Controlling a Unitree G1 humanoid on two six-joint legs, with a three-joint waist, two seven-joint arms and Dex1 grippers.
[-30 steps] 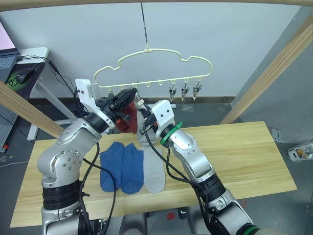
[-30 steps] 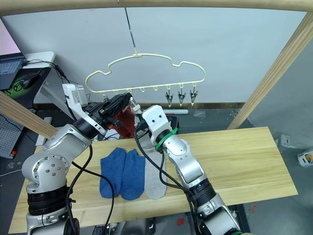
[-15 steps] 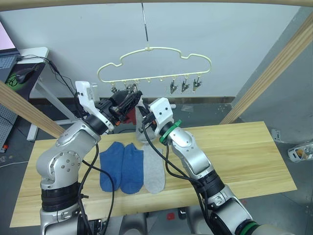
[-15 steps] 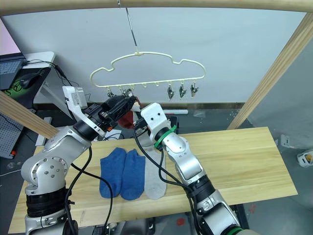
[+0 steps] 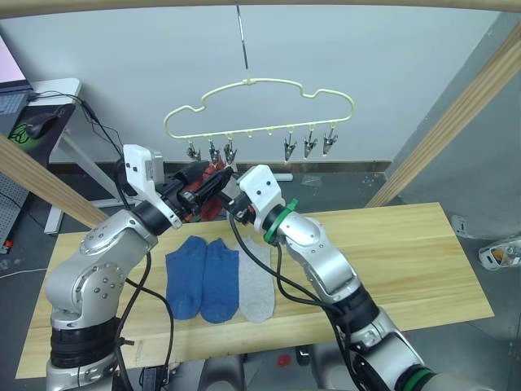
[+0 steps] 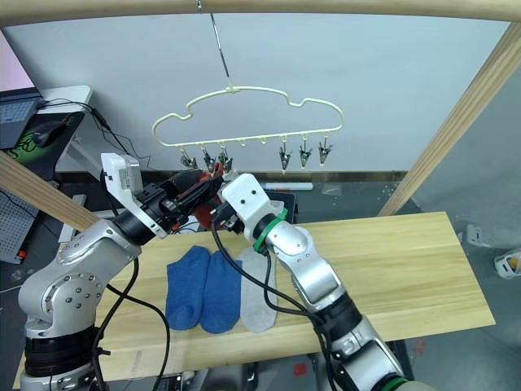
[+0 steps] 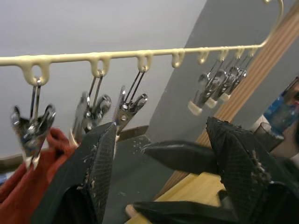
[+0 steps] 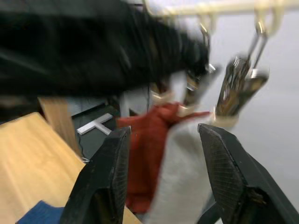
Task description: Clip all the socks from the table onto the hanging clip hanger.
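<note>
Both grippers, left and right, jaws now apart, have released; red sock hangs clipped on hanger; three socks remain.

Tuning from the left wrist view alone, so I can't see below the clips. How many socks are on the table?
Observer: Three, side by side on the table: two blue socks and one grey sock.
Operator: Anything hanging next to the red one?
Observer: Yes. The right wrist view shows a second grey sock hanging beside the red sock under the clips. I can't tell if it's firmly clipped.
Operator: What's the hanger hung on?
Observer: The clip hanger hangs by its long hook from a wooden pole overhead.
</note>
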